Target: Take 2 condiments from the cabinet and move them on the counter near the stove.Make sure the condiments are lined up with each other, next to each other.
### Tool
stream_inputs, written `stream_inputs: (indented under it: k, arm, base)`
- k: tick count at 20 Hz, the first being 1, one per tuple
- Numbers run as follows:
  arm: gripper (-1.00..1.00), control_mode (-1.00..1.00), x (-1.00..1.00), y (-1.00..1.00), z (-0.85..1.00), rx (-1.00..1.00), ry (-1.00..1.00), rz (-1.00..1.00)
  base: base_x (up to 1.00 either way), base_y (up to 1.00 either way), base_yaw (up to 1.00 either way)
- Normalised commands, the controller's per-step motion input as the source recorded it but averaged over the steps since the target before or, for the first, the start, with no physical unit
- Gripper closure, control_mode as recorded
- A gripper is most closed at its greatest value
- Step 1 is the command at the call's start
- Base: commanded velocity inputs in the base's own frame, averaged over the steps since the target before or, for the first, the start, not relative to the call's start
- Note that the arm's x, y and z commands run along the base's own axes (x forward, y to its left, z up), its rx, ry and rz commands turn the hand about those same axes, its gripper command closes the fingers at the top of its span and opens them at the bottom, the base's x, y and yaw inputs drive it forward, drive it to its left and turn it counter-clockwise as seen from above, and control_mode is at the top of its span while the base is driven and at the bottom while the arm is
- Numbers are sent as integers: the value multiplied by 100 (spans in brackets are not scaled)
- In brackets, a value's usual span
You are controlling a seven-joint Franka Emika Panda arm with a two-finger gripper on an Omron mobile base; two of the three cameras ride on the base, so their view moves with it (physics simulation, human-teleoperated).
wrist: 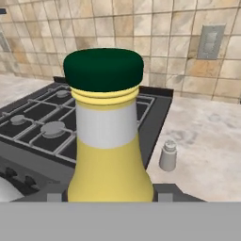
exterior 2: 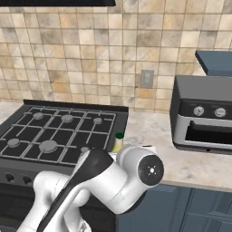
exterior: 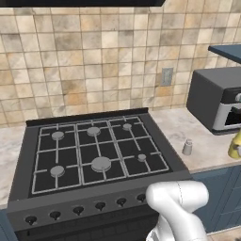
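A yellow-orange bottle [wrist: 109, 155] with a green cap stands upright, close in the hand view, and my gripper [wrist: 109, 194] is shut on its lower body. This bottle also shows at the right edge of the left base view [exterior: 234, 143], over the front of the beige counter [exterior: 188, 124]. In the right base view its cap [exterior 2: 118, 136] peeks above my arm. The grey-white shaker [exterior: 188, 147] stands on the counter just right of the black stove [exterior: 94, 150]. In the hand view the shaker [wrist: 168, 156] is beyond the bottle, to its right. A blue cabinet [exterior: 227, 52] edge juts in at upper right.
A dark toaster oven [exterior 2: 204, 113] sits on the counter to the right, under the cabinet [exterior 2: 215, 61]. A wall outlet [exterior: 166, 76] is set in the tiled backsplash. My own arm [exterior 2: 108, 181] blocks the counter's front in the right base view.
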Motion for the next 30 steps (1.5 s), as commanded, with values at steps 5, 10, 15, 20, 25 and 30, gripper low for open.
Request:
stream_inputs:
  k: [5,10,15,20,25,30]
  arm:
    - [100,-100,3,-1,-22,0,-1,3]
    - [100,-100,19,0,-25,0,-1,1]
    - [100,-100,23,0,-27,0,-3,6]
    - [100,-100,21,0,-20,1,-8,12]
    - [100,-100,29,0,-3,6,-8,11]
    - [100,-100,22,0,-8,8,-4,8]
  base:
    - [0,0,0]
    - [0,0,0]
    - [0,0,0]
    - [0,0,0]
    - [0,0,0]
    - [0,0,0]
